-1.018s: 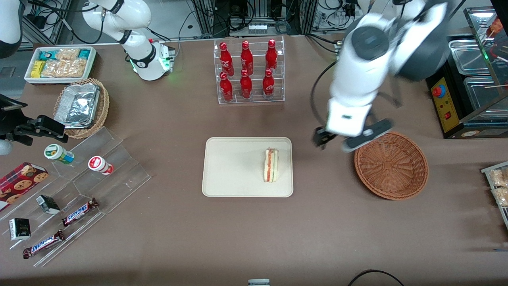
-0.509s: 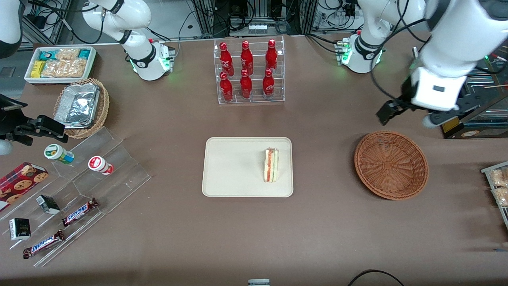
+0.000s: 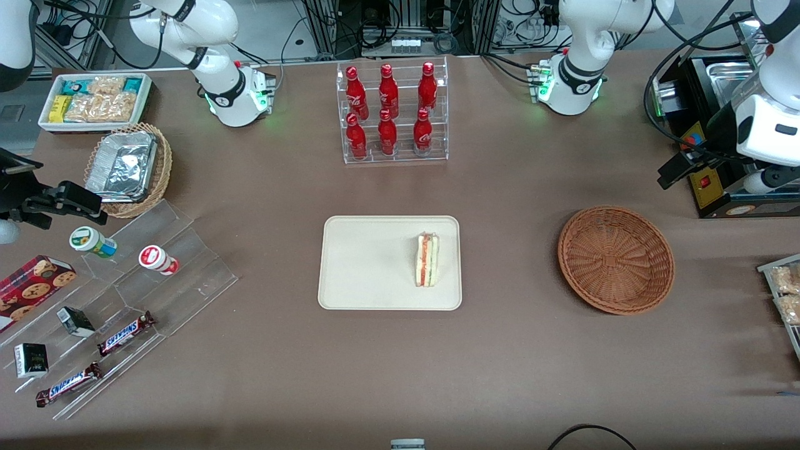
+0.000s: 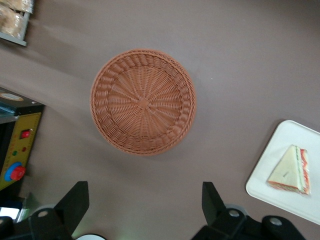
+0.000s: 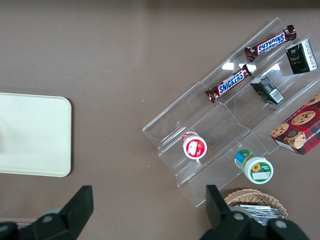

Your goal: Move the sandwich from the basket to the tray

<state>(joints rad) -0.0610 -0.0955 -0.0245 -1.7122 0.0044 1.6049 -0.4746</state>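
Note:
The sandwich (image 3: pixel 427 260) lies on the cream tray (image 3: pixel 350 262), near the tray's edge toward the working arm's end. The reddish-brown wicker basket (image 3: pixel 615 259) stands empty beside the tray. My left gripper (image 3: pixel 717 178) hangs high above the table, farther from the front camera than the basket, near the black machine. It is open and empty. In the left wrist view the gripper (image 4: pixel 144 200) has its jaws wide apart over bare table, with the basket (image 4: pixel 143 102), the tray (image 4: pixel 292 132) and the sandwich (image 4: pixel 290 171) in sight.
A black machine with a red button (image 3: pixel 700 156) stands by the gripper. A rack of red bottles (image 3: pixel 390 112) stands farther back than the tray. A snack tray (image 3: pixel 784 294) is at the working arm's end. An acrylic stand with candy (image 3: pixel 125 294) is toward the parked arm's end.
My left gripper has swung away from the basket's rim toward the working arm's end of the table, staying open and empty. The sandwich, tray and basket have not moved.

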